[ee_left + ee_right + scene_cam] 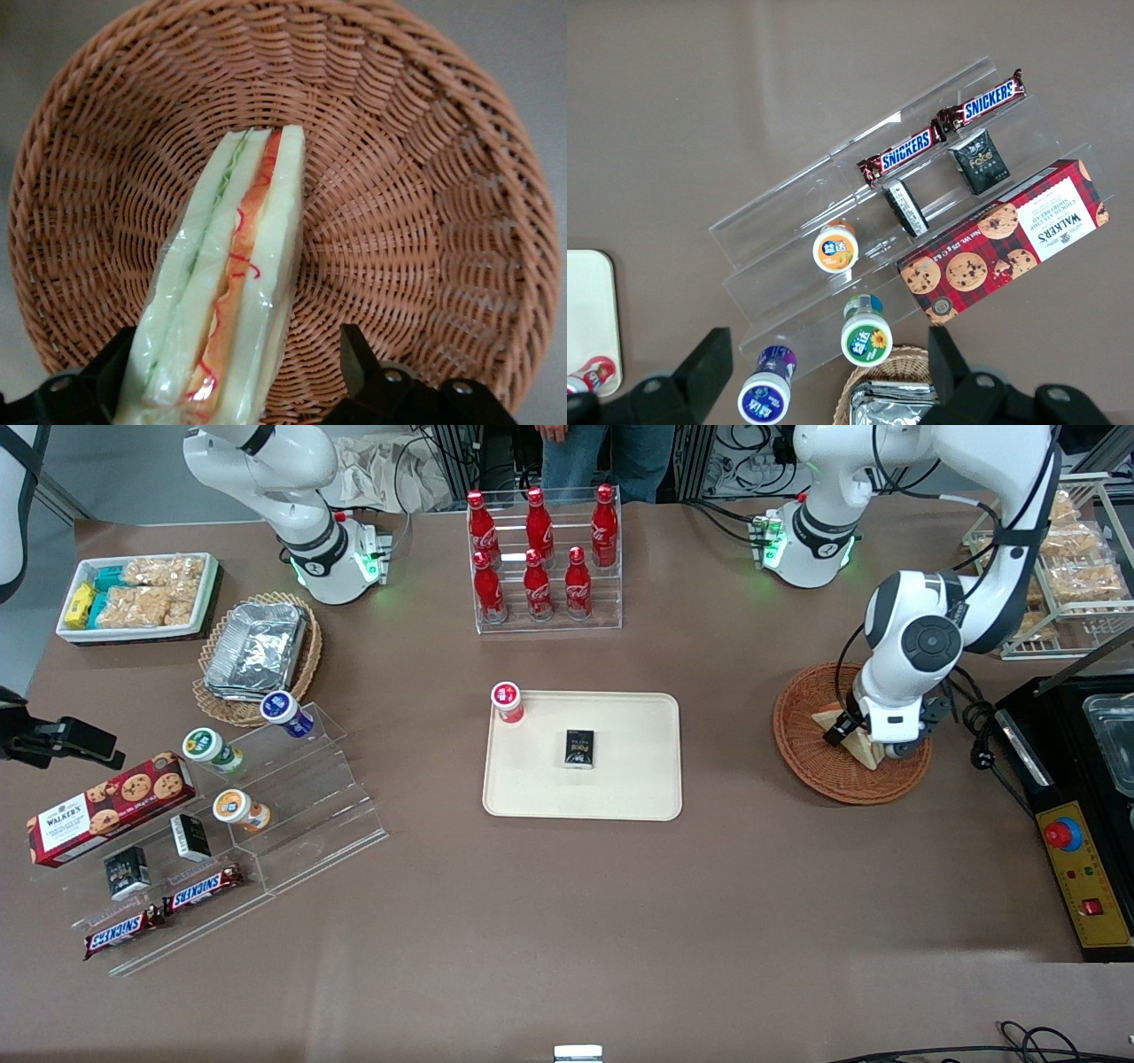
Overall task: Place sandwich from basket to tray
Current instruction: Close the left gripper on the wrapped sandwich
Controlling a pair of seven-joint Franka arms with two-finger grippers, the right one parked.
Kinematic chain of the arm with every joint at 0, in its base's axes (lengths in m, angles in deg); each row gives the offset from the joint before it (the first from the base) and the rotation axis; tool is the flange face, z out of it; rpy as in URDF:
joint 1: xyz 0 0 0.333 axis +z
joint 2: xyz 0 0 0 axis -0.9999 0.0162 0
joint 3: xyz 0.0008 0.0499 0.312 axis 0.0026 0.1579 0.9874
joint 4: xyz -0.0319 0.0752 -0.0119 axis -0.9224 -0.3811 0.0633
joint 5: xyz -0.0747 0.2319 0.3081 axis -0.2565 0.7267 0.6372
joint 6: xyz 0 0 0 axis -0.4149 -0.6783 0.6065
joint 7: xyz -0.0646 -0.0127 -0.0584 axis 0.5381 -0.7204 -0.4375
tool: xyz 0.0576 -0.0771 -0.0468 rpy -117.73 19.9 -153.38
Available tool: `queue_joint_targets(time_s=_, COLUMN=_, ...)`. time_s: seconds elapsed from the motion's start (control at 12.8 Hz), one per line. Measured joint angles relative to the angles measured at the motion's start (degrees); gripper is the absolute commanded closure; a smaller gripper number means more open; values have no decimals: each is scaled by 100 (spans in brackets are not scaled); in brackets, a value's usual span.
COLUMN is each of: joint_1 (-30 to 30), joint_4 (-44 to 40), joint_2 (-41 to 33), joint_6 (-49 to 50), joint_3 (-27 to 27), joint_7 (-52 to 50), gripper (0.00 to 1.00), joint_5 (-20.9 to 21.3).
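Front view: gripper [852, 735] apparently straddling basketed [802, 757] sandwich [864, 751].

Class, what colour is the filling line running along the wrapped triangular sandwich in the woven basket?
Orange-red, clearest in the left wrist view on the sandwich.

sandwich [864, 746] mostly visible under gripper [858, 737], basket [425, 221] rim cropped

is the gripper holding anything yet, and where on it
Nothing is clamped yet. The gripper is open in the basket, its fingers straddling one end of the sandwich, with a gap at one finger.
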Motion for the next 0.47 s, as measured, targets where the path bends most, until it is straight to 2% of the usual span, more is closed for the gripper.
queue_joint_targets(time_s=0.08, joint_1=2, joint_4=-6, joint_2=27, joint_6=-8, joint_3=4, joint_7=-49, gripper=88, joint_5=7)
queue_joint_targets(time_s=0.16, joint_1=4, joint_4=-10, joint_2=31, joint_6=-8, joint_3=9, joint_7=-117, gripper=100, joint_5=16)
queue_joint_targets(time_s=0.47, joint_1=84, joint_4=-87, joint_2=-3, joint_6=22, joint_3=16, joint_7=-163, gripper=100, joint_5=168)
